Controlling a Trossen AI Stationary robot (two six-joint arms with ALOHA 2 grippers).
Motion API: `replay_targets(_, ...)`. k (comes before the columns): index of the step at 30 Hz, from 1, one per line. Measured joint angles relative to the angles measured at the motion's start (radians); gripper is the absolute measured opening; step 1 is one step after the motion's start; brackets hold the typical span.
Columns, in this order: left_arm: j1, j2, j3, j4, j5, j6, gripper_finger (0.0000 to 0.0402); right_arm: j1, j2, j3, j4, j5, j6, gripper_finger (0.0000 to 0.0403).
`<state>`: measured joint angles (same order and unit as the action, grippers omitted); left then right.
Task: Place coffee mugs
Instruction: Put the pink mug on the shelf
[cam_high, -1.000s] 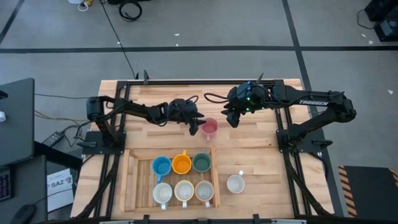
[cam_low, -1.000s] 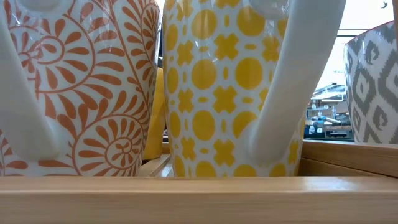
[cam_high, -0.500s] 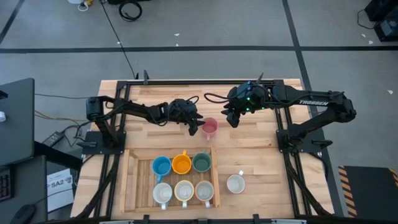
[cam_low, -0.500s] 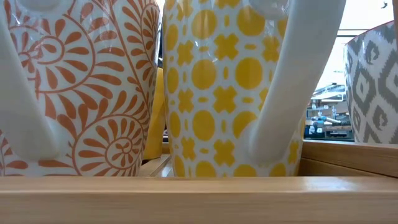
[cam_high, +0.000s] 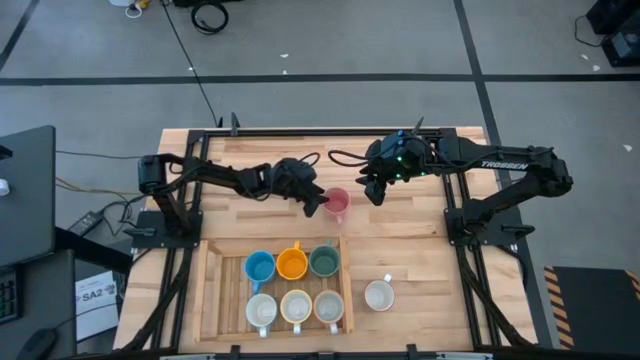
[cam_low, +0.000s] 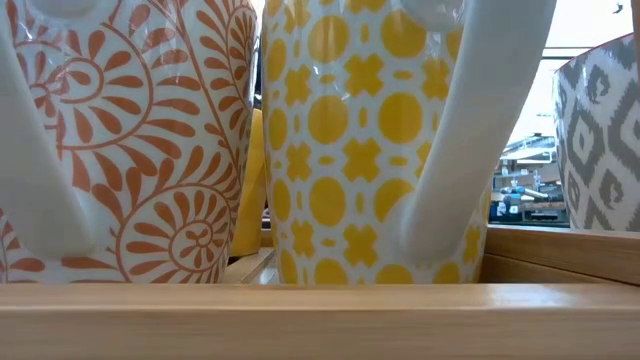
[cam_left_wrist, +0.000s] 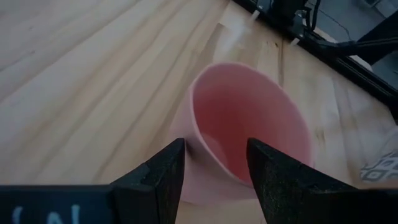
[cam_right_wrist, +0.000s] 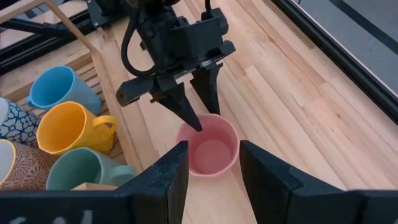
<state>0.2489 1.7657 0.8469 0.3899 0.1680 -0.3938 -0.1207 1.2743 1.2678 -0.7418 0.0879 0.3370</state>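
The pink mug (cam_high: 338, 207) stands upright on its base on the bare table, beyond the tray's far edge. My left gripper (cam_high: 320, 203) is open at the mug's left side, with the mug's wall between its fingers (cam_left_wrist: 214, 146). My right gripper (cam_high: 372, 193) hangs open just right of and beyond the mug, touching nothing; its wrist view looks down on the mug (cam_right_wrist: 208, 149). The wooden tray (cam_high: 204, 290) holds blue (cam_high: 260, 266), orange (cam_high: 292, 264) and dark green (cam_high: 324, 261) mugs and three pale ones (cam_high: 296, 306). Another pale mug (cam_high: 379, 294) sits on the table right of the tray. My left gripper has one finger inside the pink mug and one outside, astride the wall on its left side (cam_left_wrist: 198, 134). It comes slanting down from the table's left. I cannot tell whether the fingers touch the wall. The mug stands on the table.
The tray takes up the near middle of the table. In the low view its front rail (cam_low: 320, 320) and the patterned pale mugs (cam_low: 360, 140) fill the picture. Bare wood lies along the far side and to the right of the tray. Arm bases stand at both table sides.
My left gripper has turned a little, almost in place, at the pink mug. The mug and my right gripper have stayed where they were.
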Motion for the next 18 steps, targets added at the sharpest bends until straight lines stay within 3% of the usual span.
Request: replay_targets(18,0.002,0.004,0.287,-0.501,-0.071,0.044,0.018,0.0,0.0,0.0,0.0,-0.003,0.0,0.0149)
